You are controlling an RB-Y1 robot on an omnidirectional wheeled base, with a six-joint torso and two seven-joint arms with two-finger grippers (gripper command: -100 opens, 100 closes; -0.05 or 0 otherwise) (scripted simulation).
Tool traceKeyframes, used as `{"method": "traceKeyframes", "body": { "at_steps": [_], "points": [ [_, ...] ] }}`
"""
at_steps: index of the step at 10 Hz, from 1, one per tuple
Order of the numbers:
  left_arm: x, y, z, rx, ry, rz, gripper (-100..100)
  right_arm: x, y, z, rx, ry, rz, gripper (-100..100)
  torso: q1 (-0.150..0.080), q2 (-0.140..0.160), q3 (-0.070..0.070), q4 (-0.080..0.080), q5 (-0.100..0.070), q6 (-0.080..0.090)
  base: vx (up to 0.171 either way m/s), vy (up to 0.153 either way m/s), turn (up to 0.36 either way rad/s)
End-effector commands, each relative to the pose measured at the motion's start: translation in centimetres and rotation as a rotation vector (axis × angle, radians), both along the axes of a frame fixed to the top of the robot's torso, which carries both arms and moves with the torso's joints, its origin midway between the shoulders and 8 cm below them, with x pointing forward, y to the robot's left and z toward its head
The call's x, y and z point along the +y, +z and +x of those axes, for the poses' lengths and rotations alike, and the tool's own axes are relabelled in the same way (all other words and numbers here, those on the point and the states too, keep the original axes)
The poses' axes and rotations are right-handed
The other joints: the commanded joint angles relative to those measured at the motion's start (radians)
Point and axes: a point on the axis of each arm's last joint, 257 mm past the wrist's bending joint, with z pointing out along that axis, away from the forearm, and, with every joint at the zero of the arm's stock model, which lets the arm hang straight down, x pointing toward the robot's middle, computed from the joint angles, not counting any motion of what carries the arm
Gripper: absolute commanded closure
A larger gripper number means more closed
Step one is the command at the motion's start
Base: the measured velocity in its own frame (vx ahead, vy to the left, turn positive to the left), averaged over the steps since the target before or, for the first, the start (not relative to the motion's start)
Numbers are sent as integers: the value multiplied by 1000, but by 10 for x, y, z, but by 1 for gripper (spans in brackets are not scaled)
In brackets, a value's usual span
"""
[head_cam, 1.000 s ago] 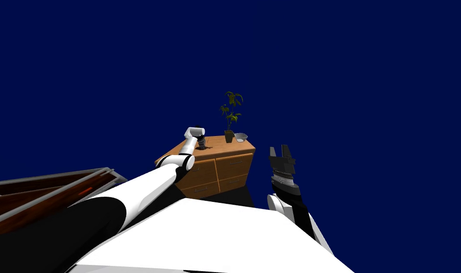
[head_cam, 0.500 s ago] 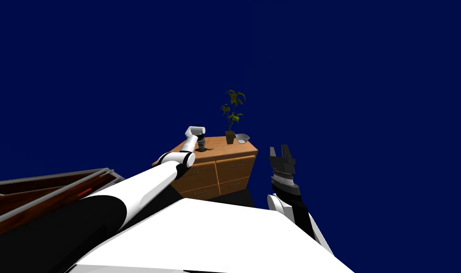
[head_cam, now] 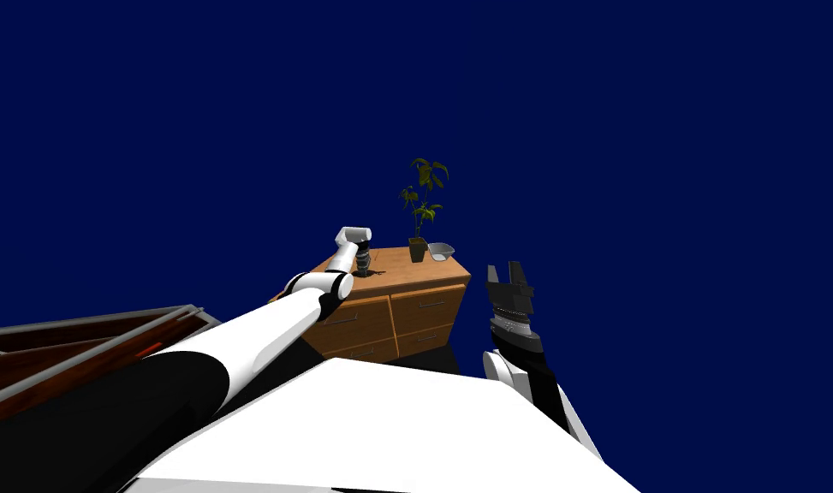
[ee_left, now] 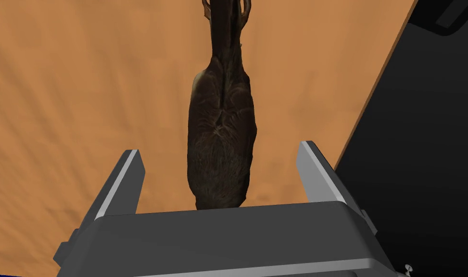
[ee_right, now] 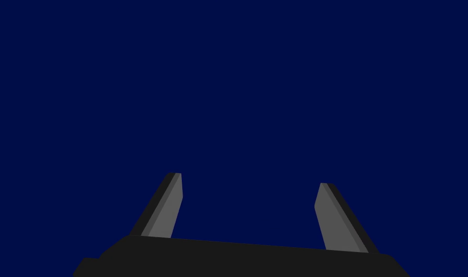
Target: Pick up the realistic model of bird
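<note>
The bird model [ee_left: 221, 139] is dark brown and stands on the orange wooden top of a dresser [ee_left: 83, 96]. My left gripper [ee_left: 220, 150] is open around it, with one finger [ee_left: 127, 178] on each side and a gap between each finger and the bird. In the head view the left arm reaches out to the dresser [head_cam: 406, 261], and the left gripper [head_cam: 363, 254] hangs straight over the small dark bird [head_cam: 365, 268]. My right gripper [head_cam: 508, 276] is raised beside my chest, and its wrist view shows the gripper [ee_right: 249, 179] open and empty.
A potted plant [head_cam: 421, 201] and a small pale bowl [head_cam: 441, 250] stand at the dresser's far right corner. The dresser top ends close beside the bird, with a black area [ee_left: 420, 144] beyond that edge. A dark wooden frame with grey rails [head_cam: 80, 342] lies low on my left.
In the head view the dresser and its things sit slightly further right than a second ago. My left elbow has risen a little, and the hand stays over the bird.
</note>
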Motion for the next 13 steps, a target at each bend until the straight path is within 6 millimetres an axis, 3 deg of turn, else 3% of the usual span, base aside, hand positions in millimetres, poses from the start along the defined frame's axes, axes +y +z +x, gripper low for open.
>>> {"method": "traceKeyframes", "body": {
  "at_steps": [1,2,3,4,6,7,8,12,13],
  "points": [
    [-3,-1,-9,42,1,-9,-100,0,0,0,0,0,0,0,0,0,0,0,0,0,52,3,13],
    [-1,-1,-5,26,1,-6,-100,0,0,0,0,0,0,0,0,0,0,0,0,0,22,1,2],
    [-1,-1,-6,30,1,-7,0,0,0,0,0,0,0,0,-1,2,1,0,0,0,0,0,0],
    [-1,-13,-5,29,-1,-6,-100,0,0,0,0,0,0,0,-1,3,2,1,0,0,0,0,0],
    [-1,-24,-3,28,-3,-6,-100,0,0,0,0,0,0,0,-1,4,2,1,0,0,0,0,0],
    [-1,-20,-4,31,-2,-6,-100,0,0,0,0,0,0,0,-1,4,2,1,0,0,0,0,0],
    [0,-21,-3,29,-2,-6,100,0,0,0,0,0,0,0,-1,4,3,1,0,0,0,0,0],
    [-1,-21,-3,29,-3,-6,100,0,0,0,0,0,0,0,0,4,2,1,0,0,0,0,0],
    [-1,-21,-3,29,-3,-6,0,0,0,0,0,0,0,0,-1,4,2,1,0,0,0,0,0]
  ]
}}
